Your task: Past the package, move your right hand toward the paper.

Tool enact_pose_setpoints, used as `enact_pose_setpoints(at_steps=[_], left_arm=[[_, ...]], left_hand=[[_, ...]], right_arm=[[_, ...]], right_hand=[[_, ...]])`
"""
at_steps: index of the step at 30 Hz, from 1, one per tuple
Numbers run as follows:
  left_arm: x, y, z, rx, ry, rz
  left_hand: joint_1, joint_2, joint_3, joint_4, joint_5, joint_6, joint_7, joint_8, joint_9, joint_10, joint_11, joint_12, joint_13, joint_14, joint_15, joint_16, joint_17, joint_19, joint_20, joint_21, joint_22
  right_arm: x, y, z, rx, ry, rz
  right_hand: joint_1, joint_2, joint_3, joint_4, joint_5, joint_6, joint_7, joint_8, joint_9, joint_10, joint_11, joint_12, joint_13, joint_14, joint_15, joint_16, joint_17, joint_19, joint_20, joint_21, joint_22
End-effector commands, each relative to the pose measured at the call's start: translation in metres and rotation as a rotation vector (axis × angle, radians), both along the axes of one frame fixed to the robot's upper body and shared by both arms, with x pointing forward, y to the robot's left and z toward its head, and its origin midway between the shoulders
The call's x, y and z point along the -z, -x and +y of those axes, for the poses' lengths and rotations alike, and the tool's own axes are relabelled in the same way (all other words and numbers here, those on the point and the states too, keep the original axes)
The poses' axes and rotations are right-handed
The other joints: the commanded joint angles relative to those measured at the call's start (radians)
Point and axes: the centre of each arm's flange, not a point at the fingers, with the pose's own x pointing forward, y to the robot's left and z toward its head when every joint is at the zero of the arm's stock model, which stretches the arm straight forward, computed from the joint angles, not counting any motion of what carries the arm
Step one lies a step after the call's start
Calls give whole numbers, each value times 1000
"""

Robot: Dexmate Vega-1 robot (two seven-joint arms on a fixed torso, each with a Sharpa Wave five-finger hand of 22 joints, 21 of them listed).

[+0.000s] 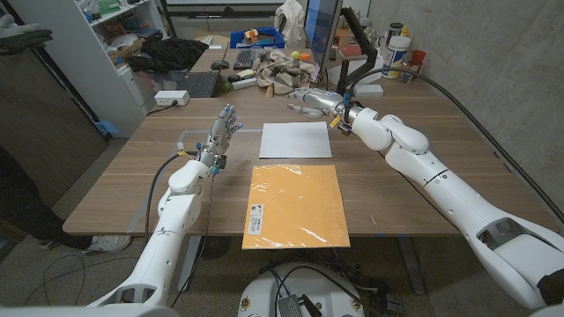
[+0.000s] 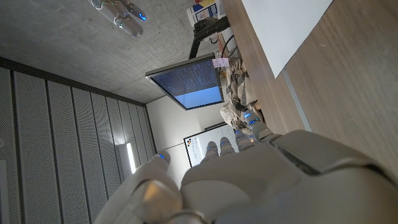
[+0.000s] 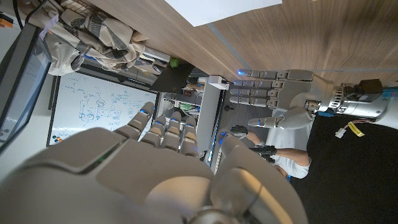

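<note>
Two flat items are lying on the wooden table: a white paper toward the far side, and an orange package with a small white label, sitting just nearer the robot, its far edge close to the paper's near edge but apart from it. The right hand is hovering past the package, beside the paper's far right corner, fingers extended and slightly apart, holding nothing; it is not touching the table. In the right wrist view that right hand is showing its palm, fingers reaching out side by side, with a corner of the paper beyond it. The left hand is standing off to the paper's left, fingers stretched out and loosely apart, gripping nothing. It is also showing in the right wrist view, fingers straight and parallel. In the left wrist view the left hand is showing its palm, with the paper on the table ahead. Clutter and a monitor are sitting at the table's far edge.
</note>
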Motion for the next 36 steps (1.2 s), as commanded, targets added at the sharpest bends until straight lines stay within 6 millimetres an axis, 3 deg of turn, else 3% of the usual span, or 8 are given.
enact_pose_setpoints(at_steps=[1, 36], left_arm=[[2, -1, 3, -6, -4, 5], [5, 1, 5, -13, -17, 4]], left_hand=[[3, 100, -4, -1, 9, -85, 0, 3, 5, -85, -1, 5, 1, -129, -24, 5, 4, -131, -32, -2, 3], [3, 100, -6, -1, 11, -85, -1, 3, 5, -85, -2, 5, 1, -128, -24, 6, 4, -132, -30, -3, 4]], right_arm=[[1, -5, 12, 12, 48, -2], [5, -16, 34, 57, 148, 18]], right_hand=[[14, 41, 0, -8, -3, 2, -9, 6, 6, -4, -6, -2, 3, 0, -25, 2, 2, -4, -79, -4, 3], [19, 41, -4, -11, -4, 1, -13, 2, 7, -9, -10, -3, 3, -3, -28, 1, 3, -5, -78, -14, 4]])
